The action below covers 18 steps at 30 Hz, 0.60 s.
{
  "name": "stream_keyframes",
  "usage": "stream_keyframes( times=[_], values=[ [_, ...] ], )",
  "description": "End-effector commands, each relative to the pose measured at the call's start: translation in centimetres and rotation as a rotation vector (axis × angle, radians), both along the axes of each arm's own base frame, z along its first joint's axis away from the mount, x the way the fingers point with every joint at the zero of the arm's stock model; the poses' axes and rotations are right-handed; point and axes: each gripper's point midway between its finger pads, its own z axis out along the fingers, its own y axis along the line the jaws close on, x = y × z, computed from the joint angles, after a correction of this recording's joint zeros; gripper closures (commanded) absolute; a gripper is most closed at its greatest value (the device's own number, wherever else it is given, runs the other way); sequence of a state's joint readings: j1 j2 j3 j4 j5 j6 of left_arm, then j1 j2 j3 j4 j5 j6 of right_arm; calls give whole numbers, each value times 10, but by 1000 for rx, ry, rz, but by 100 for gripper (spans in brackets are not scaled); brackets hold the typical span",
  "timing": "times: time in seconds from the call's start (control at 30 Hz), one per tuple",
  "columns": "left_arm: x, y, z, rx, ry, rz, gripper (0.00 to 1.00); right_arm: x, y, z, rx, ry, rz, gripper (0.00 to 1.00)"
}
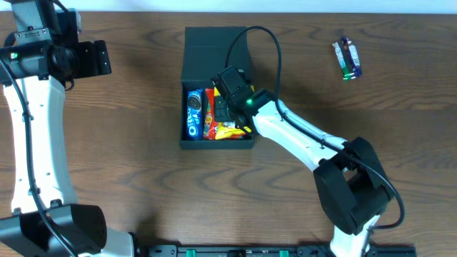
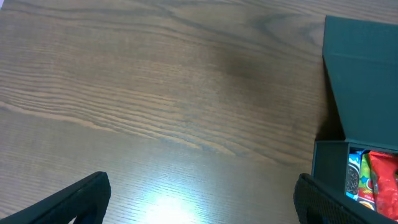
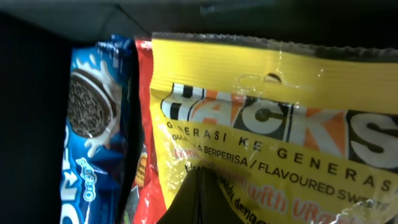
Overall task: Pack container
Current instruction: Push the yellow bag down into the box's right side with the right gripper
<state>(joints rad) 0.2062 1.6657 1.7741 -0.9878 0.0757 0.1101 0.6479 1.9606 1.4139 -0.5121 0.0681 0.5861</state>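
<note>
A brown wood-grain table (image 1: 128, 143) fills the scene. The left arm (image 1: 32, 135) runs up the table's left edge, and its head sits near the far left corner, well apart from everything else. Its jaws stand wide open over bare wood with nothing between them. In the left wrist view, the two dark fingertips (image 2: 74, 199) sit at the bottom corners of the picture.

The right arm (image 1: 300, 135) reaches in from the near right side, and its head is down inside the container (image 1: 214, 143). Its jaws are closed tight. The dark tips rest against the face of a yellow packet (image 3: 261, 124), but I cannot tell whether any of the wrapper is pinched between them.

The container is a matte black box just left of the table's middle. Its flap lid (image 1: 211, 50) is swung open on the far side. Three packets stand packed side by side in it. A blue Oreo packet (image 1: 193, 113) is against the left wall, a red packet (image 1: 209, 107) is next to it, and the yellow one marked "HACKS" is on the right, under the arm's head.

A small blue wrapped snack (image 1: 347, 58) lies alone on the table toward the far right, well apart from the box.
</note>
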Motion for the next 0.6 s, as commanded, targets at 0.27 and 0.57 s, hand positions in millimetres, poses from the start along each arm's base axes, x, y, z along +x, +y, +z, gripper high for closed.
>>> stream_keyframes(
  times=[0.27, 0.57],
  values=[
    [-4, 0, 6, 10, -12, -13, 5, 29, -39, 101, 27, -176, -27, 99],
    [-4, 0, 5, 9, -10, -13, 5, 15, -38, 9, -56, 43, 2, 99]
  ],
)
